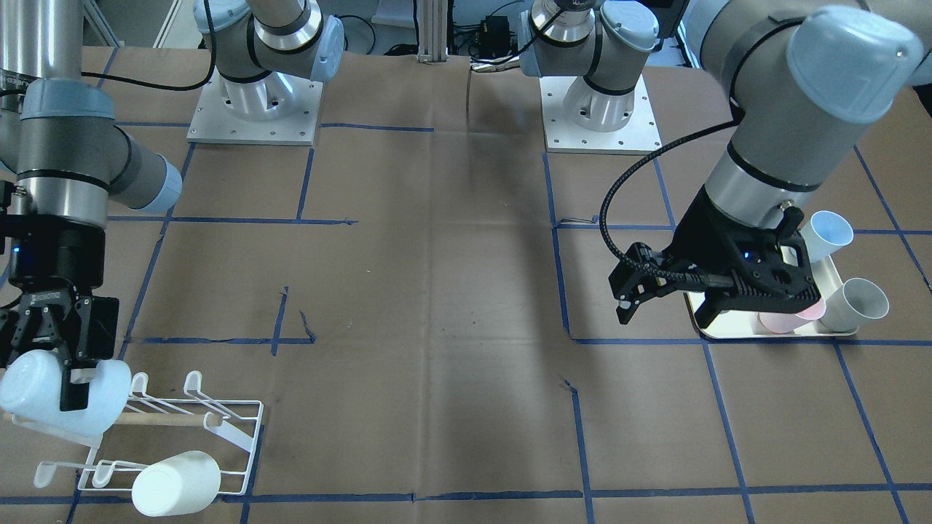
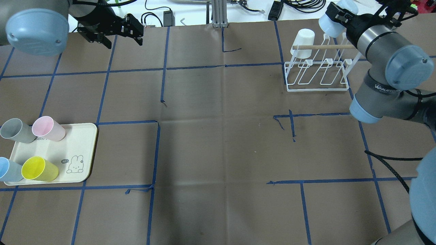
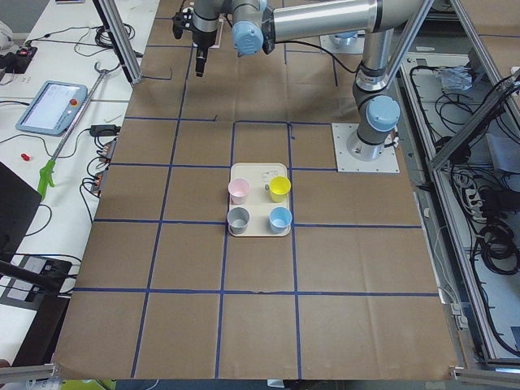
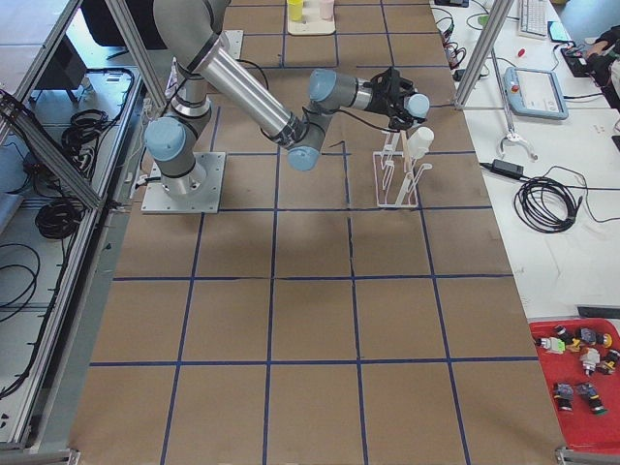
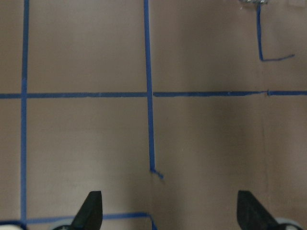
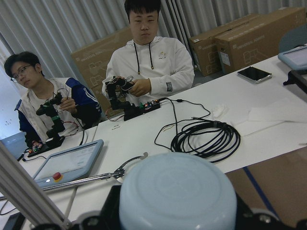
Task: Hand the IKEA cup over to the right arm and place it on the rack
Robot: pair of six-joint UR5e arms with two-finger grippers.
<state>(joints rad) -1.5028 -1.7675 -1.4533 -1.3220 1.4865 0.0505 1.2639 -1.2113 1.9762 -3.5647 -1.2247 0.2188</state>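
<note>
The pale-blue cup [image 6: 177, 191] fills the bottom of the right wrist view, base toward the lens, with black fingers hugging both sides. So the right jaws are closed on the cup. The front view shows the same cup [image 1: 62, 397] lying on its side in that grip, at the end of the rack [image 1: 258, 437] where the dowel [image 1: 167, 419] sticks out. From overhead the cup [image 2: 332, 22] sits at the rack's [image 2: 316, 90] far right corner, above the table [image 2: 218, 136]. I cannot tell whether it touches a prong yet.

The left jaws are spread wide and hold nothing; the left wrist view shows only bare paper and blue tape between the tips. That arm is well apart from the rack, on the other side of the table.

Judging from this, the handover is done and only the placing is left: lower the cup onto a free prong and let go. A white cup [image 1: 176, 482] is on the rack, mouth down on an end prong. Four cups [image 2: 41, 168] wait on the tray [image 2: 80, 149].
</note>
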